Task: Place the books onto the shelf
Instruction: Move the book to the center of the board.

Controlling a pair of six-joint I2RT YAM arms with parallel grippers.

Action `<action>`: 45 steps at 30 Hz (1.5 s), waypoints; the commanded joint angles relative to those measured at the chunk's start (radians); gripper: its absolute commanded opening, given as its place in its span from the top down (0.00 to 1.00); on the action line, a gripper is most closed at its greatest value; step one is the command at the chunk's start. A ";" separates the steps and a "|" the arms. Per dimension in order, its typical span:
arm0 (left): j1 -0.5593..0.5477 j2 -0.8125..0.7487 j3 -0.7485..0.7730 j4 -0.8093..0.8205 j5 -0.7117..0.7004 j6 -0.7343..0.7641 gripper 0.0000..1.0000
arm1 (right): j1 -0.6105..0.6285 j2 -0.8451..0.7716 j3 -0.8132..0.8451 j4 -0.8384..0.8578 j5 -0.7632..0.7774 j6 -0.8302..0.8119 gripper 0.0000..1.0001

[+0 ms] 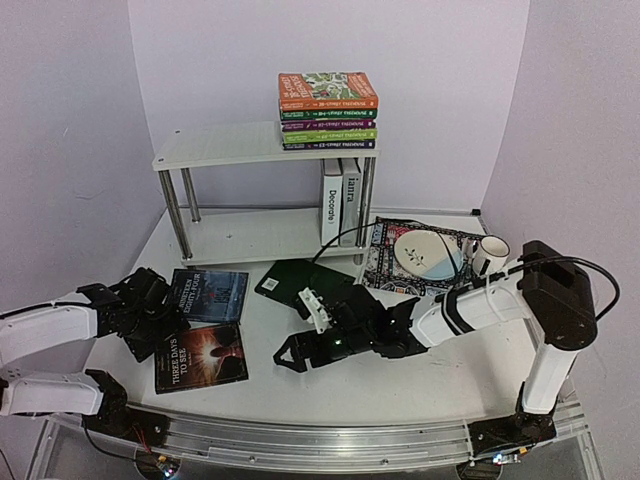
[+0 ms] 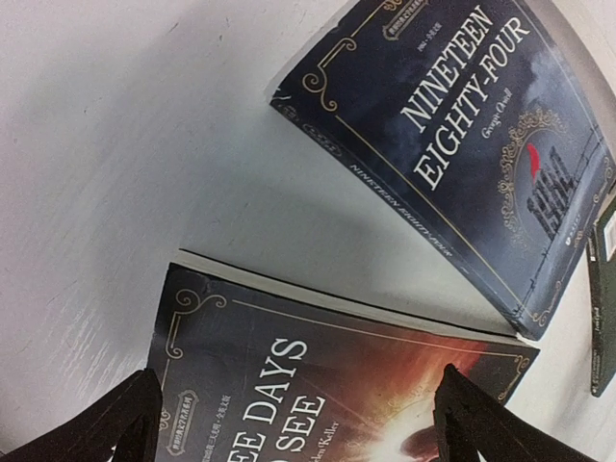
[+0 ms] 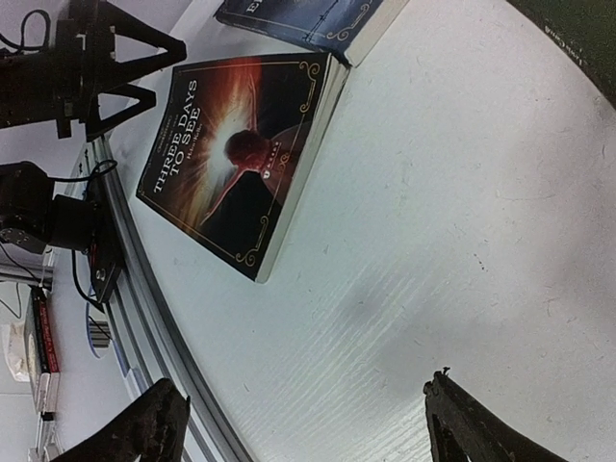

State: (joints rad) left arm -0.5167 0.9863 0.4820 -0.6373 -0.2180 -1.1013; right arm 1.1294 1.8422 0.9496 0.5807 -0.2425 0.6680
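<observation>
Left hand (image 1: 172, 322) (image 2: 294, 423): fingers spread wide, nothing in them, hanging low over the bench.
Right hand (image 1: 300, 332) (image 3: 300, 409): also wide open and empty, just bare bench between its fingers.
Bench (image 1: 400, 385): white, carries everything, and both hands sit over its near half.
Shelf (image 1: 240, 145): white two-tier unit with chrome legs, well beyond both hands at the back.
Mat (image 1: 385, 268): patterned, past the right hand and off to its right, beside the shelf's foot.
Treehouse stack (image 1: 328, 110): colourful paperbacks piled flat on the shelf's top board, far from either hand.
Decorate (image 1: 331, 200) and ianra (image 1: 351, 200): upright side by side at the right end of the lower board.
Nineteen Eighty-Four (image 1: 210, 295) (image 2: 462, 144): flat on the bench, just ahead of the left hand, farther-out side.
Three Days to See (image 1: 202, 357) (image 2: 318, 385) (image 3: 241, 164): flat, right in front of the left hand's fingertips, lying between the two hands.
Dark green book (image 1: 295, 280) (image 2: 604, 289) (image 3: 577, 29): flat, just beyond the right hand. Can't tell if they touch.
Plate (image 1: 425, 252): on the mat.
Mug (image 1: 490, 255): at the mat's right edge.
</observation>
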 commanded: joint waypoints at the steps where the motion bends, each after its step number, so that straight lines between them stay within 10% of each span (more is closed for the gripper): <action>1: 0.004 0.041 -0.017 0.009 -0.038 -0.011 0.01 | 0.012 -0.063 -0.018 0.029 0.016 -0.001 0.14; 18: 0.003 0.165 -0.013 0.282 0.407 0.334 0.11 | 0.015 0.014 0.046 0.031 0.045 0.049 0.16; 32: 0.003 0.184 -0.120 0.671 0.732 0.264 0.12 | 0.014 -0.009 -0.023 -0.032 0.169 0.224 0.26; 39: 0.004 0.245 0.132 0.214 0.401 0.386 0.09 | 0.027 0.026 -0.015 -0.028 0.144 0.266 0.34; 45: 0.004 0.168 0.085 0.126 0.194 0.345 0.08 | 0.039 0.079 0.024 0.000 0.107 0.281 0.34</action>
State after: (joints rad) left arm -0.5152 1.2105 0.5943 -0.3611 0.1838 -0.7565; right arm 1.1551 1.8774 0.9315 0.5677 -0.1122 0.9209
